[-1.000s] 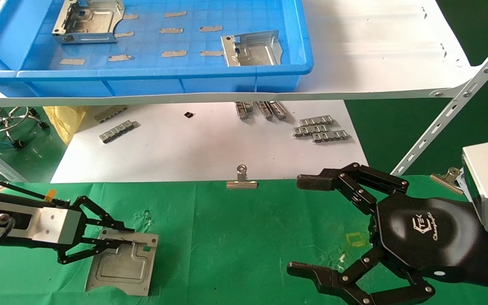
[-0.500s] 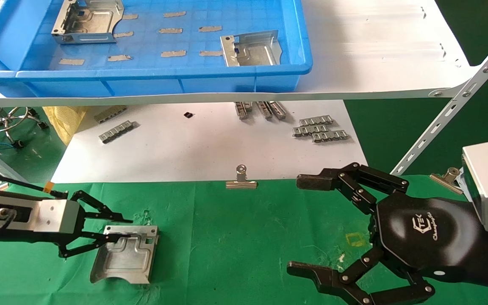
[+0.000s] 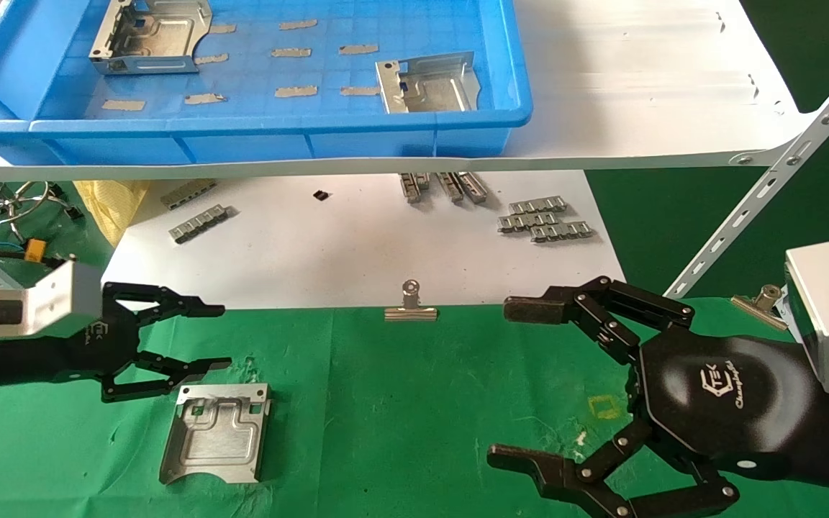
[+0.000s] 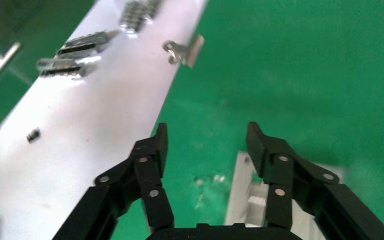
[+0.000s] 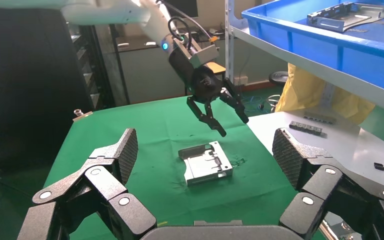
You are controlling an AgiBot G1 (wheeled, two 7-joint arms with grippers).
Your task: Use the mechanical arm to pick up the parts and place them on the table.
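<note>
the surface, a green cloth with wrinkles, spreads below both grippers and carries a small yellow square mark just beside the right gripper's palm. above and beyond the grippers a white shelf board holds a blue tray, and past the cloth's far edge a white sheet lies beyond the fingertips of both grippers.

the right gripper hangs over the right side of the surface with its black fingers spread wide and nothing between them; its glossy palm bears a white logo. the left gripper hovers over the left part of the surface, raised clear of the cloth, its fingers parted and empty; the right wrist view shows it in the air above the cloth.

one silver bracket lies flat on the surface just below the left gripper's fingertips, apart from them and free of any hold; in the left wrist view it sits under the gripper's lower finger, and in the right wrist view it rests between the spread fingers of the right gripper, well out in front. two more brackets stay in the tray, far beyond both grippers: one at the tray's left, one near its right wall.

small grey ribbed strips lie on the white sheet, and a silver binder clip grips the cloth's far edge between the two grippers.
</note>
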